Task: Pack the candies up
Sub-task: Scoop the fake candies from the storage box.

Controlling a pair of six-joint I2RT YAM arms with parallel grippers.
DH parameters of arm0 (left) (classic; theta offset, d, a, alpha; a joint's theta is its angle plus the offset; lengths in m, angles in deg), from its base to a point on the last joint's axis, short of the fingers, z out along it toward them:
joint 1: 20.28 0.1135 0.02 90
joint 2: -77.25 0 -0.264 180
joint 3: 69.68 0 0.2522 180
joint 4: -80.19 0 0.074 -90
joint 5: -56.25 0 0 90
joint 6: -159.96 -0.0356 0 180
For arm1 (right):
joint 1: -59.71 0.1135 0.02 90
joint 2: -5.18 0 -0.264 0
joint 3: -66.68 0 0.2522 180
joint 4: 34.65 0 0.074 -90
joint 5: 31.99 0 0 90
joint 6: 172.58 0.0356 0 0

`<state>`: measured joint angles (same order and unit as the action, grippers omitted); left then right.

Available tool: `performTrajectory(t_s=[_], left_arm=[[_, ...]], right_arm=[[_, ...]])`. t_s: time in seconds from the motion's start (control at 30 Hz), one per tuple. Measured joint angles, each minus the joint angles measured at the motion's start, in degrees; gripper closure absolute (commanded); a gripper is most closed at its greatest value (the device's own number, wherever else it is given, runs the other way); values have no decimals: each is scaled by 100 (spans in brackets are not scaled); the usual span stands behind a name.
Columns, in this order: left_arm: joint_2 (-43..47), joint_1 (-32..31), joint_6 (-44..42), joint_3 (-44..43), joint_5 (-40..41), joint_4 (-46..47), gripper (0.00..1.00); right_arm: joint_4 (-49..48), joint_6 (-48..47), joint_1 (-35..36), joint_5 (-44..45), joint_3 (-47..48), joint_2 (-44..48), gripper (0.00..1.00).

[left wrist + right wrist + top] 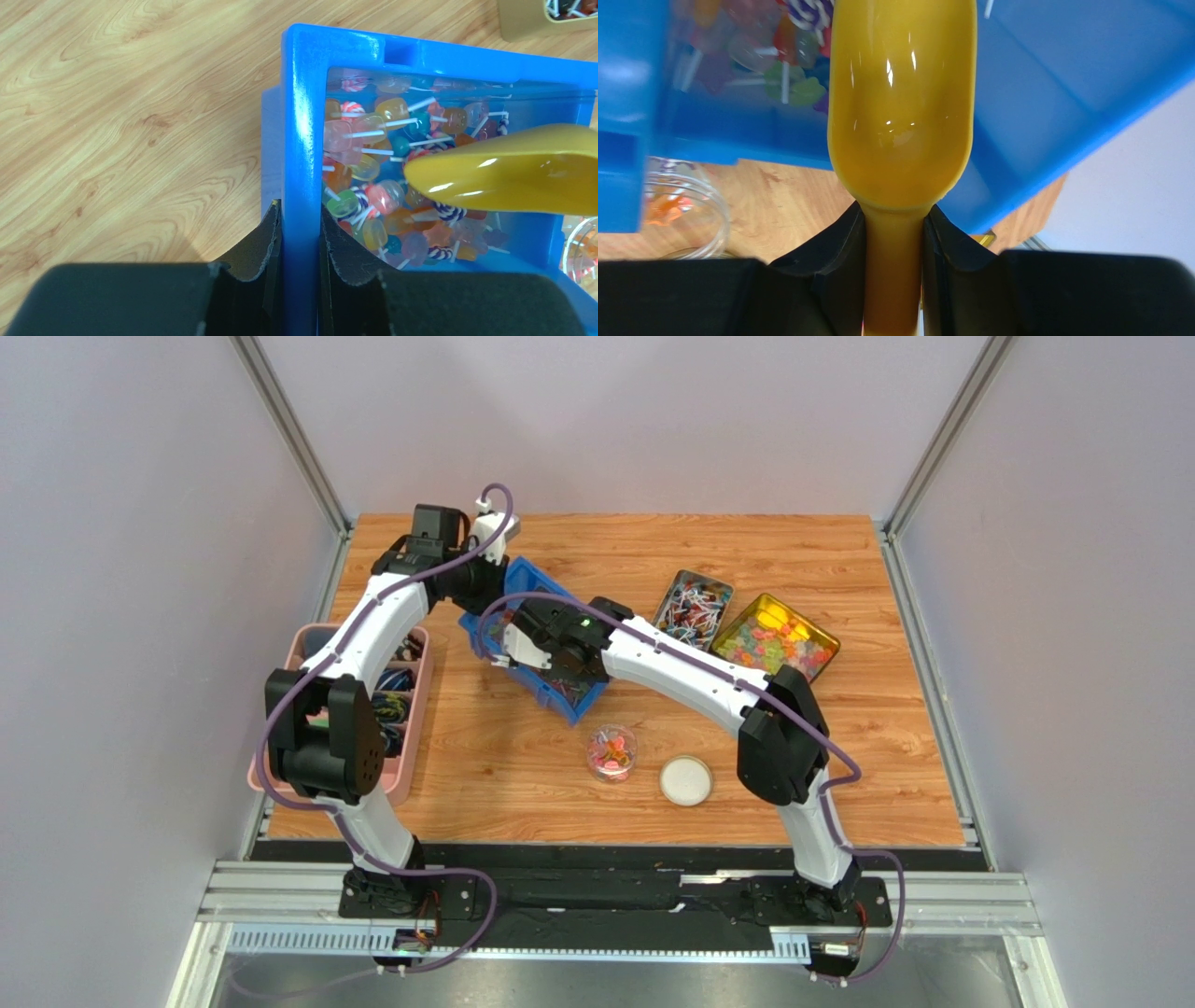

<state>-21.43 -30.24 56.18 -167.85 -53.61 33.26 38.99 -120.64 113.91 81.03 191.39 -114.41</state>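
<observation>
1. Table [842, 756] of warm wood fills my overhead feed, with both arms reaching from its near edge toward the far-left quarter.
2. Pink basket [407, 781] lies along the table's left edge, beside the left arm. Its contents are too small for me to name.
3. Blue bin [305, 105] sits left of centre, nearer the far edge. The left gripper [300, 220] is clamped on the bin's side wall, one pad outside and one inside.
4. Two open tins stand side by side to the right of the bin, toward the far edge. I see mixed lollipops on white sticks in the grey tin [706, 577] and yellow and orange pieces in the gold tin [814, 623].
5. Yellow scoop [901, 105] is pinched by its handle in the right gripper [894, 213]. Its bowl reaches into the bin, just above the sweets.
6. Glass jar [718, 203] stands near mid-table on the bin's near side, with a few pink and orange pieces inside.
7. White lid [686, 780] lies flat just right of the jar, not touching it.
8. Candies [372, 182], small and many-coloured on thin white sticks, are heaped in the blue bin against the wall the left gripper holds. I cannot tell whether the scoop touches them.
</observation>
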Motion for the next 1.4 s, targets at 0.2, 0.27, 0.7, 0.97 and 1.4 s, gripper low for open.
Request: performTrajectory(t_s=[0.2, 0.27, 0.7, 0.97, 1.4], left_arm=[[2, -24, 22, 22, -170, 26, 100], [4, -28, 37, 37, -267, 83, 100], [52, -9, 44, 76, -494, 293, 100], [55, -15, 61, 101, -623, 256, 100], [66, -44, 149, 101, -874, 192, 100]], right_arm=[[44, 177, -13, -509, 0, -2, 100], [66, 271, -17, -597, 26, -11, 100], [-1327, 951, -46, -544, -153, -286, 100], [-2343, 1272, -247, -1108, -874, 50, 100], [-2636, 1703, -1097, -2872, -1617, 1141, 100]])
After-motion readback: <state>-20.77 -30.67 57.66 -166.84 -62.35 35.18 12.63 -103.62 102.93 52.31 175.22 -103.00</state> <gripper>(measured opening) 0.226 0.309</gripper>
